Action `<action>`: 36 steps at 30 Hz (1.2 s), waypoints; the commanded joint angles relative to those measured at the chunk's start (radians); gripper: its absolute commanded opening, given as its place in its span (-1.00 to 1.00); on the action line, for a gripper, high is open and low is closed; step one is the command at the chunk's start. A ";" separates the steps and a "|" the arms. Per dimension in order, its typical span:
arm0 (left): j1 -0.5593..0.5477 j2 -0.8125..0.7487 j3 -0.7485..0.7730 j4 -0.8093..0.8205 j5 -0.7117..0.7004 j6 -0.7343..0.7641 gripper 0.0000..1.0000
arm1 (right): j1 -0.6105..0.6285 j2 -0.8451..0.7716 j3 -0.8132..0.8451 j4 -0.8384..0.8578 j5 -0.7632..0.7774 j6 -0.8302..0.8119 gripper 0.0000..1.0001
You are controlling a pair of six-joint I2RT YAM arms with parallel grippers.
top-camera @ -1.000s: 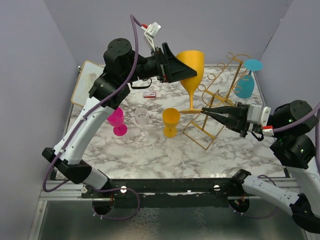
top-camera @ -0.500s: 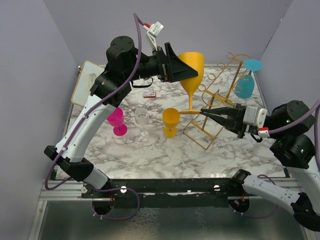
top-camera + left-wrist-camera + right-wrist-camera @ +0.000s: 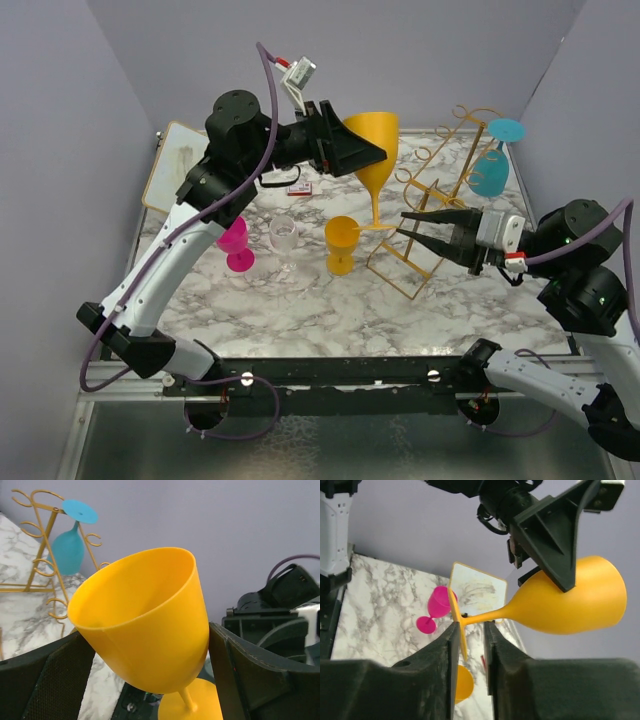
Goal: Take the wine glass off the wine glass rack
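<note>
A large orange wine glass (image 3: 372, 135) hangs tilted in the air, left of the gold wire wine glass rack (image 3: 440, 205) and free of it. My left gripper (image 3: 368, 152) is shut on its bowl (image 3: 145, 620), one finger on each side. The glass's stem runs down to its thin foot (image 3: 461, 637), which sits edge-on between the fingers of my right gripper (image 3: 470, 630). Those fingers stand slightly apart, with a gap beside the foot. A blue glass (image 3: 489, 172) hangs upside down on the rack's far right side (image 3: 42, 545).
On the marble table (image 3: 300, 300) stand a pink glass (image 3: 235, 243), a clear glass (image 3: 285, 235) and a small orange glass (image 3: 342, 243), all left of the rack. A small red card (image 3: 298, 188) and a white board (image 3: 178, 165) lie at the back left. Purple walls close three sides.
My right gripper's jaws, shut on the glass's foot before, have parted a little. My left gripper has shifted the orange glass slightly left and tilted it.
</note>
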 commanded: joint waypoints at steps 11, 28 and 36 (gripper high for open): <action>-0.003 -0.396 -0.638 0.426 0.037 0.546 0.73 | 0.007 -0.119 -0.005 0.141 0.293 0.203 0.38; -0.346 -0.541 -1.217 0.729 -0.232 0.986 0.59 | 0.007 -0.233 -0.083 0.272 0.476 0.256 0.57; -0.411 -0.479 -1.392 1.034 -0.443 0.987 0.56 | 0.007 -0.280 -0.107 0.279 0.546 0.240 0.58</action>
